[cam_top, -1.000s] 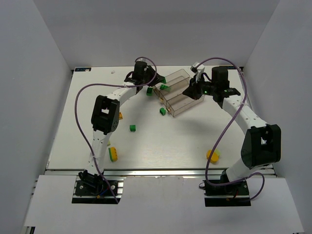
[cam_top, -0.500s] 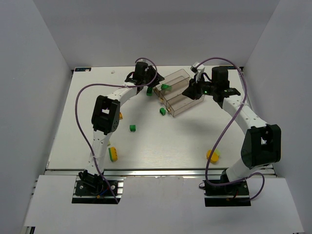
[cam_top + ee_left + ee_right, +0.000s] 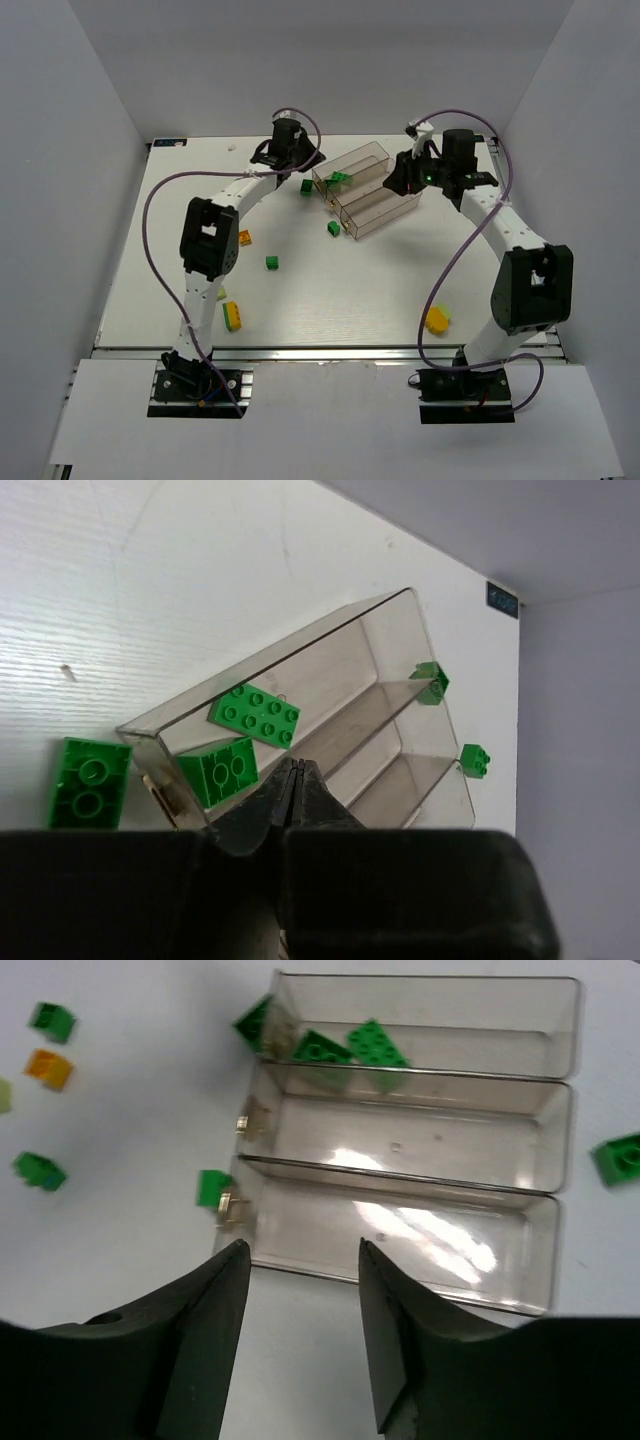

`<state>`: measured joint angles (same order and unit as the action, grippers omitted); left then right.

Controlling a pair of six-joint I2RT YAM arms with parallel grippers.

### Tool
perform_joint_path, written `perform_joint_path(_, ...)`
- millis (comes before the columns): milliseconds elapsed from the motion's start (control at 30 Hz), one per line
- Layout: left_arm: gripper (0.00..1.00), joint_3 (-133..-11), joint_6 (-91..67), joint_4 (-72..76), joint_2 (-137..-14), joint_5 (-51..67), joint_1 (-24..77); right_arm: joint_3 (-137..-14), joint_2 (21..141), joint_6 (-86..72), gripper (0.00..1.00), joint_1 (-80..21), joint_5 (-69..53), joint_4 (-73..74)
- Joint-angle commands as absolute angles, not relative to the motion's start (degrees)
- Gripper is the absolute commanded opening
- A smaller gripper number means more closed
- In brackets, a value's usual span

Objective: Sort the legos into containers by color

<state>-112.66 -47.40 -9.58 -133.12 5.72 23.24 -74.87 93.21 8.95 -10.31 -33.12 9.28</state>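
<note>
Both arms have pulled back a little from the containers [image 3: 365, 195], which sit askew near the bench's far edge.
Two green legos [image 3: 254, 713] lie in the farthest of three troughs, and the other two are empty. The left claw [image 3: 292, 780] is pinched shut on nothing. The right claw [image 3: 300, 1260] hangs half-open and empty. Loose on the bench [image 3: 330, 300] are three green legos in the top view, two more [image 3: 432, 680] past the tray's right end, one orange lego [image 3: 244, 237], one yellow lego [image 3: 437, 319] and two stacked pairs [image 3: 232, 316]. A descending claw could shove the light tray or the green brick [image 3: 307, 186] beside it.

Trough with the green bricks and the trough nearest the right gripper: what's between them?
Just the middle trough, with no bricks in it. The right wrist view shows it.
</note>
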Motion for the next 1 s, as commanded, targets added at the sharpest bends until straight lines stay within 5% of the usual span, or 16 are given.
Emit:
perform_joint_path(0,0.12,-105.52,-40.18,-9.76,-117.27,-1.29,23.64,-81.81,97.89,4.66,0.55,-8.53,-23.68,13.79)
perform_joint_path(133,0.55,-91.52,-36.66,-8.44,-106.46,-5.17,23.55,-82.61,99.66,2.29,0.8,-8.35,-12.35,14.24)
perform_joint_path(267,0.72,-80.44,-35.95,-9.23,-98.19,-7.73,23.38,-86.57,103.7,-2.45,0.83,-7.82,-2.22,18.45)
perform_joint_path(467,0.76,-65.84,-37.0,-8.09,-85.19,-10.72,22.85,-88.59,108.01,-9.75,0.75,-5.19,12.46,17.85)
perform_joint_path(967,0.77,-56.16,-39.2,-10.02,-76.47,-13.71,22.24,-93.69,119.79,-15.47,0.67,-0.62,16.87,15.56)
